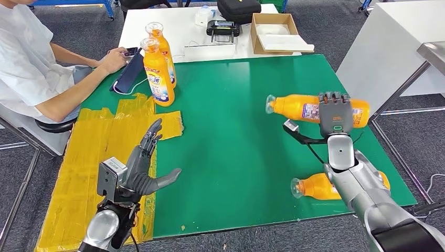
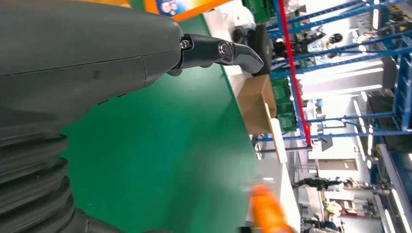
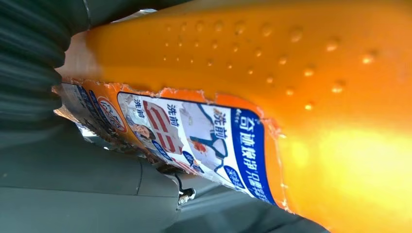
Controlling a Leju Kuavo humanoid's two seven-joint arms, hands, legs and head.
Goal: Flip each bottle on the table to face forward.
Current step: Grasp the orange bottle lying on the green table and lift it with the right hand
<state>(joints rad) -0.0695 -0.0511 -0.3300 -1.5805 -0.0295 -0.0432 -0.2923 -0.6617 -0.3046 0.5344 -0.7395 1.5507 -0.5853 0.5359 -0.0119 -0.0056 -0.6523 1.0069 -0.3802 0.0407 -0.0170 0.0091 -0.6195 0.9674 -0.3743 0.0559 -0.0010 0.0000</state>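
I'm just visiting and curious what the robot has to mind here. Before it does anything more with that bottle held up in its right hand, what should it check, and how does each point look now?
1. Right hand holding the far bottle in the air: ok; fingers lie over its middle, label side showing in the right wrist view.
2. Grip firm enough to lift: ok.
3. Bare green table to stand it on: ok.
4. Near lying bottle out of the way: cannot tell; the right arm hides part of it.
5. Left hand free: ok, open, over the yellow tape.
6. Two upright bottles and the person's hand away from the move: ok.
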